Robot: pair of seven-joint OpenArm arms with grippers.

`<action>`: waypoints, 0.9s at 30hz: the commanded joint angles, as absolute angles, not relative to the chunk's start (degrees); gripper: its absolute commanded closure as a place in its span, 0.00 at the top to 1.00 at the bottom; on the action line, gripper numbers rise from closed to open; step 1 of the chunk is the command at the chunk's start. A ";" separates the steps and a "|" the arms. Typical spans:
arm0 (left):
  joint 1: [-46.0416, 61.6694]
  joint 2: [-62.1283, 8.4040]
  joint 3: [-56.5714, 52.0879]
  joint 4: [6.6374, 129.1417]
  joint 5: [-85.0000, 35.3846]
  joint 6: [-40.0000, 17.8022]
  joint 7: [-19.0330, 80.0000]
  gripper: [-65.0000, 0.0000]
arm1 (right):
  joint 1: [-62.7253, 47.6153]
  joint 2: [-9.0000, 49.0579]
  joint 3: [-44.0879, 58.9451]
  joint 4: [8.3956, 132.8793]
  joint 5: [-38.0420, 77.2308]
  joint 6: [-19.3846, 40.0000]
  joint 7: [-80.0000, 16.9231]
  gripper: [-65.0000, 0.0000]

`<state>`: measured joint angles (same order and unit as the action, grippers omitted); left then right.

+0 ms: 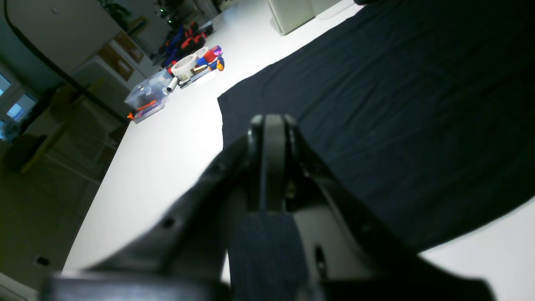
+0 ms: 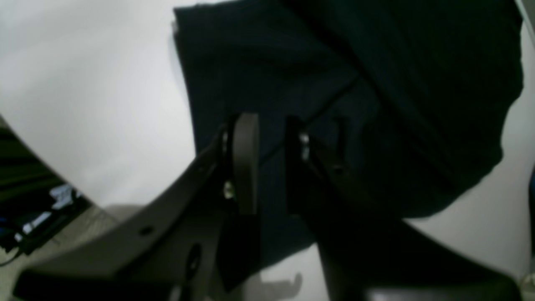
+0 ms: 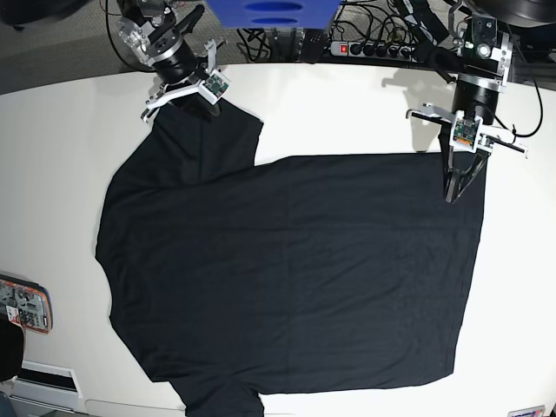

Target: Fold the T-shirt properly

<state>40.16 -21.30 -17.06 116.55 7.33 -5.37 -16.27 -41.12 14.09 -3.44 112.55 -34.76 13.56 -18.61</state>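
Observation:
The black T-shirt (image 3: 287, 269) lies spread flat over most of the white table (image 3: 52, 174), its hem toward the right of the base view. My left gripper (image 3: 450, 196) is held above the cloth just inside the hem's far corner. In the left wrist view the left gripper (image 1: 272, 122) has its jaws together in the air above the T-shirt (image 1: 397, 104). My right gripper (image 3: 178, 94) is above the far sleeve. In the right wrist view the right gripper (image 2: 269, 125) stands with its jaws a little apart and nothing between them.
A clear box of tools (image 1: 146, 100) and a tape roll (image 1: 184, 66) sit near the table's far edge, with a pale box (image 1: 292, 14) beyond the shirt. A power strip (image 3: 360, 48) lies behind the table. A small device (image 3: 24, 306) rests at the left edge.

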 commanded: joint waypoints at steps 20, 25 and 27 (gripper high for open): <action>40.22 -19.38 -17.19 115.38 21.76 -4.79 -17.89 0.16 | -44.70 14.29 0.84 113.45 -34.95 18.51 -19.65 0.36; 40.22 -19.38 -17.54 114.95 21.76 -4.70 -17.89 0.16 | -44.70 14.29 0.40 112.92 -34.95 18.51 -19.65 0.37; 40.22 -19.38 -17.54 114.95 21.76 -4.70 -17.89 0.16 | -44.70 14.29 0.40 112.75 -34.95 18.51 -19.74 0.37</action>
<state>39.99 -18.90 -17.06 114.04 22.15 -5.74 -16.49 -44.31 14.02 0.27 111.94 -35.14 18.90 -20.88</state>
